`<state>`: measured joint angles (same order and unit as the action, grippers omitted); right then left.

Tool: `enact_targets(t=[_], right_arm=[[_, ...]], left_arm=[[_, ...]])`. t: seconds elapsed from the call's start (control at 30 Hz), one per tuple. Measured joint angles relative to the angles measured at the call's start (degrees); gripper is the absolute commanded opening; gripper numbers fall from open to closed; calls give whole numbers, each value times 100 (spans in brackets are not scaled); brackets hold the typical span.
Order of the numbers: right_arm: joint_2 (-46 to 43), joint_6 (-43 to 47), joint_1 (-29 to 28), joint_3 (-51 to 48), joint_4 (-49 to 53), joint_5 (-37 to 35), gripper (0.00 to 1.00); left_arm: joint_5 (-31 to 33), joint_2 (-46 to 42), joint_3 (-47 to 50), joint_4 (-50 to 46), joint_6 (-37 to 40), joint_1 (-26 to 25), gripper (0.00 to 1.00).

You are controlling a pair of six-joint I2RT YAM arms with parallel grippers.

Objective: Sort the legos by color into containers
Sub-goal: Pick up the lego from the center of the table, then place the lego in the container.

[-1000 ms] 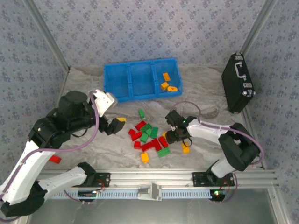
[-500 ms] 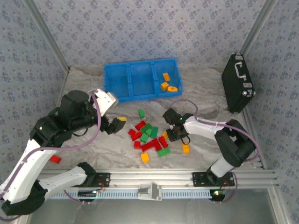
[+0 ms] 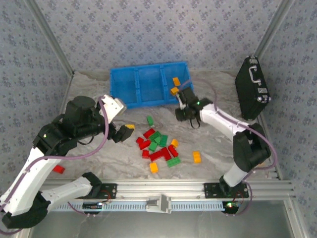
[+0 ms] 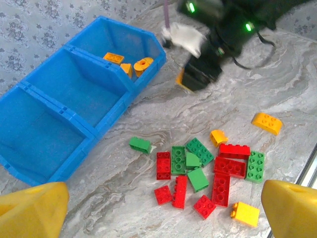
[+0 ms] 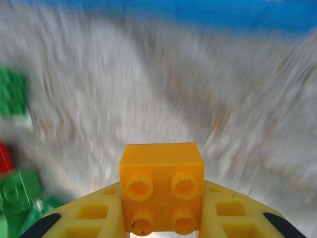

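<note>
Orange brick [image 5: 161, 187] is riding pinched in the right gripper [image 3: 182, 113], having left the pile [image 3: 158, 146] behind it and nearing the blue bin [image 4: 119, 42] just ahead; left gripper [image 3: 124, 131] is hanging wide, empty.

Overhead looks down from behind; left wrist shares its tray [image 3: 148, 87] and bricks [image 3: 163, 141]; right wrist close.

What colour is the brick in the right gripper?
Orange-yellow; the brick shows best in the right wrist view.
</note>
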<state>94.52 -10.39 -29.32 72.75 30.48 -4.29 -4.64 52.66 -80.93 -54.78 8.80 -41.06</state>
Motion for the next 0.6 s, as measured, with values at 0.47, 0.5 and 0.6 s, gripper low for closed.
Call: enact_targets(t=[0.47, 0.5, 0.6], right_arm=[[3620, 431, 542, 4247, 118, -83, 26], [3812, 431, 564, 4463, 192, -107, 26], [4166, 431, 579, 4795, 382, -140, 26]], left_arm=[[2, -28, 203, 85, -50, 0, 100], [0, -44, 229, 87, -72, 0, 100], [0, -94, 295, 83, -114, 0, 100]])
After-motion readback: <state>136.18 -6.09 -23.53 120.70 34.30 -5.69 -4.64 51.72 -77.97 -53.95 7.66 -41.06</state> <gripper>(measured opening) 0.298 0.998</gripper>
